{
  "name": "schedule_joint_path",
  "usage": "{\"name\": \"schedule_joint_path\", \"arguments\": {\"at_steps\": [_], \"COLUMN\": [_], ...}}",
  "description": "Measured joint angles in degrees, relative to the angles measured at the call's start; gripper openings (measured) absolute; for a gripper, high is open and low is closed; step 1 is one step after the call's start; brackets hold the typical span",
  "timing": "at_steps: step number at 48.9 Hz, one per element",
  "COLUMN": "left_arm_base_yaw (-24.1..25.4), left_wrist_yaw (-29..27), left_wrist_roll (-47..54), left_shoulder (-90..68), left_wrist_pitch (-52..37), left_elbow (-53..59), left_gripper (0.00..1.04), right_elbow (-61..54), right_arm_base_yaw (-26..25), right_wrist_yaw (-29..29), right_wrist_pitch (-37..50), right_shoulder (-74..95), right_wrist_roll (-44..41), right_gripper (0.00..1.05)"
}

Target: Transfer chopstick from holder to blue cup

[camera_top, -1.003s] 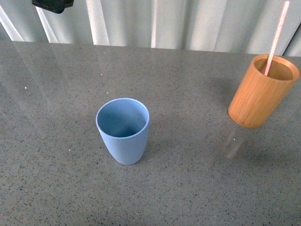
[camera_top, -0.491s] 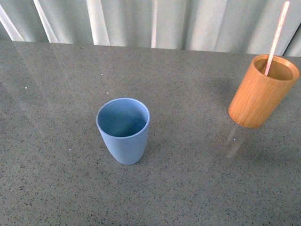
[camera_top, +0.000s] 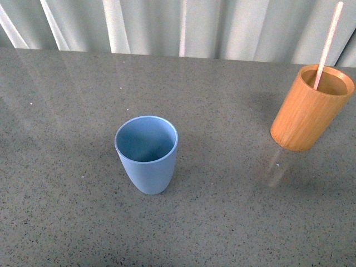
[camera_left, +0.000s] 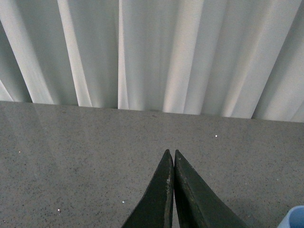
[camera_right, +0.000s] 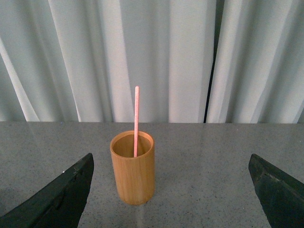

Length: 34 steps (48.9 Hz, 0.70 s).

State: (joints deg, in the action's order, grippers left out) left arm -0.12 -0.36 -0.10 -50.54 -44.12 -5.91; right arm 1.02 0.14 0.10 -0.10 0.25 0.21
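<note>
Currently the chopstick (camera_top: 328,41) is standing in the holder (camera_top: 306,117), lower end down inside, upper end poking well above the rim. Its long axis is running near upright: in the right wrist view the chopstick (camera_right: 136,121) is reading almost vertical, while from the front it is leaning slightly, top end pointing up and toward the curtain (camera_top: 222,28). It is entering the holder toward the far side of the opening.

The holder is sitting upright on the grey speckled table (camera_top: 67,211), on the robot's right. The blue cup (camera_top: 147,161) is standing upright too, mouth up, well apart from the holder, toward the left.

Right gripper (camera_right: 171,159) is hanging with jaws spread wide, gripping nothing; the holder (camera_right: 134,178) is showing between the fingers, out ahead of them and not touching.

Left gripper (camera_left: 171,152) is hovering over bare table with jaws pressed tip to tip, nothing between them; the blue cup's edge (camera_left: 297,218) is just showing beside it.
</note>
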Motion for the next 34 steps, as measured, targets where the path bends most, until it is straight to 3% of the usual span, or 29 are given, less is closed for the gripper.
{"name": "schedule_joint_path", "arguments": {"at_steps": [12, 34], "left_arm_base_yaw": [0.0, 0.0], "left_wrist_yaw": [0.3, 0.2], "left_wrist_roll": [0.0, 0.0], "left_shoulder": [6.7, 23.9], "left_wrist_pitch": [1.7, 17.6], "left_elbow": [4.4, 4.9], "left_gripper": [0.04, 0.04], "right_elbow": [0.0, 0.0], "right_arm_base_yaw": [0.0, 0.0], "right_wrist_yaw": [0.0, 0.0], "right_wrist_pitch": [0.0, 0.0], "right_shoulder": [0.0, 0.0], "right_wrist_roll": [0.0, 0.0], "right_gripper": [0.95, 0.95]}}
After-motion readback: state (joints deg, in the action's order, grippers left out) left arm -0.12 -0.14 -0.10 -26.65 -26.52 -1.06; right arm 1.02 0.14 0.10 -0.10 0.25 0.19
